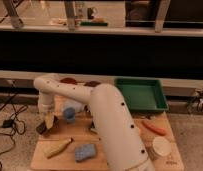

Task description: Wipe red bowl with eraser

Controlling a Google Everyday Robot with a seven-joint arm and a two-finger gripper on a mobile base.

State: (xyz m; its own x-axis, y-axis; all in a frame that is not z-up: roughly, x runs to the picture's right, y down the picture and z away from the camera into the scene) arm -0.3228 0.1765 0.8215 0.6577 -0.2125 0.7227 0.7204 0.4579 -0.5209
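My gripper (47, 123) hangs from the white arm over the left part of the wooden table (170, 159). It is shut on the eraser (49, 120), a small tan block with a dark brown side, held low just above the tabletop. The red bowl (69, 80) sits at the table's back edge, up and to the right of the gripper, partly hidden behind the arm. The gripper and the bowl are well apart.
A darker maroon dish (92, 83) is right of the bowl. A small blue object (69, 114) stands just right of the gripper. A pale-yellow banana-like piece (57, 147) and a blue sponge (85, 151) lie in front. A green tray (141, 94), an orange piece (154, 127) and a white round object (161, 146) are on the right.
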